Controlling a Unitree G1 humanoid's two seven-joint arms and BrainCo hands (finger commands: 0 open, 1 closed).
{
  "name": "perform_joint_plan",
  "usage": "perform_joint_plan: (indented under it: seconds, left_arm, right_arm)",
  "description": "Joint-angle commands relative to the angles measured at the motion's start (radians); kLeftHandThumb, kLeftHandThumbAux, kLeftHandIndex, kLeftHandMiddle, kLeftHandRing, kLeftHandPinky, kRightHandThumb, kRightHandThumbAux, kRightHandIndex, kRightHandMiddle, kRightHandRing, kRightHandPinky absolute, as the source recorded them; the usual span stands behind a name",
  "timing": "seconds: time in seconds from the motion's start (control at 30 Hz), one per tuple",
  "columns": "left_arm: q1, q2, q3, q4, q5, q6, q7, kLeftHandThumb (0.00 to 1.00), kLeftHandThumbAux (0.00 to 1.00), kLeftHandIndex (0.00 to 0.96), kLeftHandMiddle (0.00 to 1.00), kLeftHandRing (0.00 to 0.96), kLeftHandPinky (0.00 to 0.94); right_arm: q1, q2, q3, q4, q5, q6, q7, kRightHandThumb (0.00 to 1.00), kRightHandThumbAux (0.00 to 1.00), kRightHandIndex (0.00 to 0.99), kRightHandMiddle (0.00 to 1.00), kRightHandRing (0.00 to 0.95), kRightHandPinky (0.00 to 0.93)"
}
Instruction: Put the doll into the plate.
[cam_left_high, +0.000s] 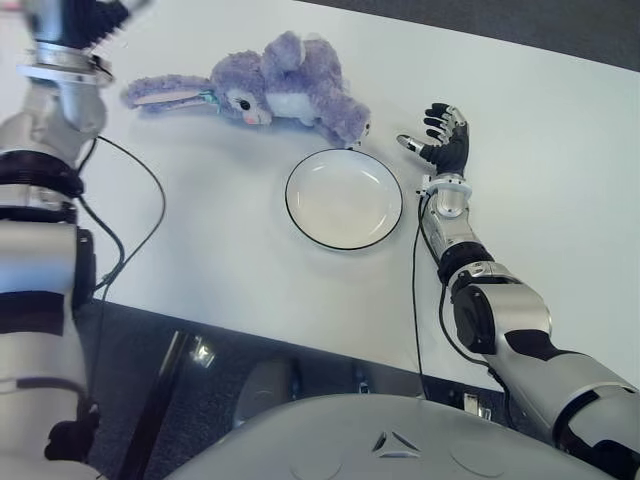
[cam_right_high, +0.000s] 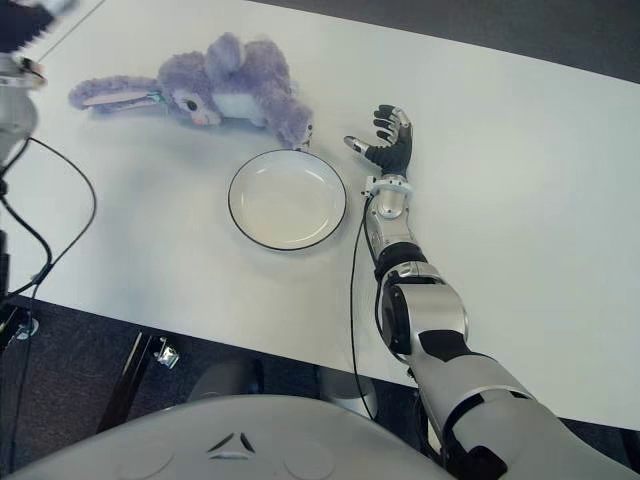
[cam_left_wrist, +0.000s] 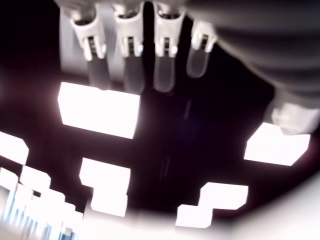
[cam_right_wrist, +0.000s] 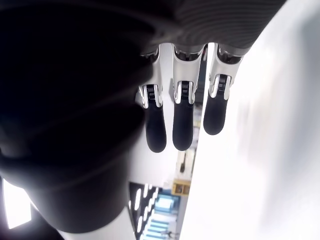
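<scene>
One fluffy lavender plush rabbit doll (cam_left_high: 285, 90) lies on the smooth white table (cam_left_high: 540, 150), at twelve o'clock of the round black-rimmed white plate (cam_left_high: 343, 198). Right hand (cam_left_high: 443, 140), three o'clock, fingers spread, empty. Left hand (cam_left_wrist: 145, 45) raised, fingers extended.

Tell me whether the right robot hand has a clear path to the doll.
Probably yes. The right robot hand is open beside the plate, on its right, and the doll lies just past the plate's far rim. Only bare table shows between them.
</scene>
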Motion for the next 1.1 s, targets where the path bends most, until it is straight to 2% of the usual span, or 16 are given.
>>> perform_joint_plan:
  seconds: [0.03, 0.07, 0.2, 0.4, 0.53, 0.83, 1.1]
  left_arm:
    - [-0.04, -0.108, -0.139, 0.147, 0.074, 0.08, -0.244, 0.159, 0.371, 0.121, 0.001, 0.002, 0.007]
    - [-0.042, -0.112, -0.147, 0.149, 0.075, 0.081, -0.253, 0.163, 0.383, 0.125, 0.001, 0.001, 0.004]
    - [-0.054, -0.142, -0.165, 0.158, 0.051, 0.072, -0.397, 0.208, 0.431, 0.137, 0.0, 0.0, 0.0]
    - [-0.049, -0.18, -0.178, 0.166, 0.025, 0.1, -0.493, 0.291, 0.471, 0.164, 0.0, 0.0, 0.0]
    - [-0.037, -0.208, -0.147, 0.181, -0.028, 0.142, -0.598, 0.335, 0.513, 0.185, 0.0, 0.0, 0.0]
    - [-0.036, -0.239, -0.14, 0.191, -0.047, 0.201, -0.678, 0.365, 0.557, 0.204, 0.0, 0.0, 0.0]
    - [-0.047, -0.246, -0.163, 0.188, -0.048, 0.221, -0.714, 0.33, 0.538, 0.186, 0.0, 0.0, 0.0]
  right_arm:
    - [0.327, 0.078, 0.023, 0.177, -0.03, 0.077, 0.001, 0.016, 0.998, 0.267, 0.306, 0.284, 0.281]
    - [0.327, 0.077, 0.024, 0.177, -0.03, 0.077, -0.001, 0.015, 0.998, 0.267, 0.305, 0.284, 0.283]
    - [0.329, 0.073, 0.035, 0.177, -0.039, 0.081, -0.015, 0.012, 0.997, 0.261, 0.303, 0.284, 0.287]
    - [0.333, 0.07, 0.041, 0.176, -0.041, 0.073, -0.019, 0.006, 0.997, 0.254, 0.302, 0.284, 0.289]
    - [0.335, 0.069, 0.042, 0.176, -0.04, 0.07, -0.018, 0.007, 0.997, 0.256, 0.303, 0.287, 0.29]
    - [0.34, 0.069, 0.04, 0.175, -0.034, 0.066, -0.013, 0.006, 0.995, 0.251, 0.298, 0.284, 0.286]
    - [0.342, 0.069, 0.035, 0.175, -0.027, 0.066, -0.008, 0.026, 0.998, 0.244, 0.291, 0.272, 0.278]
